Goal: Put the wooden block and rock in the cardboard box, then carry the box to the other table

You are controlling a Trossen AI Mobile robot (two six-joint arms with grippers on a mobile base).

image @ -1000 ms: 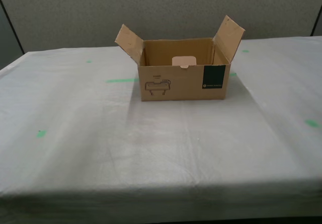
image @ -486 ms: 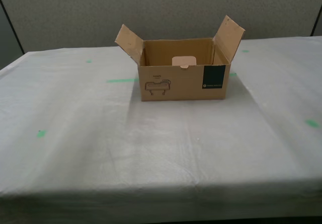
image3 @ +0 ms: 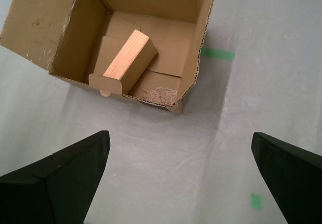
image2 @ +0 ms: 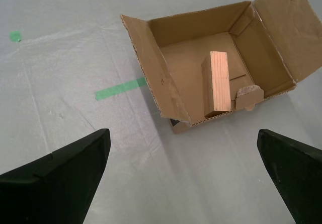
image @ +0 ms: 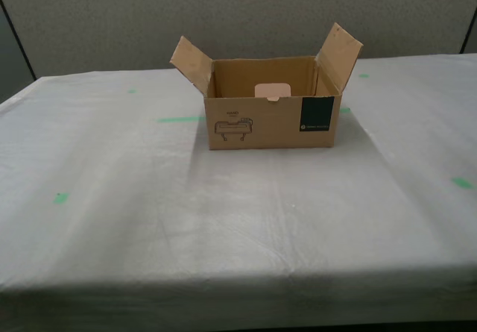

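The cardboard box (image: pixel 261 127) stands open on the white-clothed table (image: pixel 149 198), flaps spread, in the middle of the exterior view. Its front wall hides the contents there. Inside, the wooden block (image2: pixel 218 83) (image3: pixel 128 58) leans against the front wall. The rock (image3: pixel 161 94) lies beside it in a front corner. My first gripper (image3: pixel 181 178) and my second gripper (image2: pixel 183 178) both hang open above the cloth, short of the box (image2: pixel 151 48) (image3: pixel 83 32), holding nothing. Neither gripper shows in the exterior view.
Green tape marks dot the cloth, a strip (image: pixel 179 118) beside the box and spots (image: pixel 61 197) (image: pixel 462 183) nearer the front. A grey partition wall (image: pixel 246 11) rises behind the table. The table's front edge (image: pixel 238 283) runs across the bottom of the exterior view.
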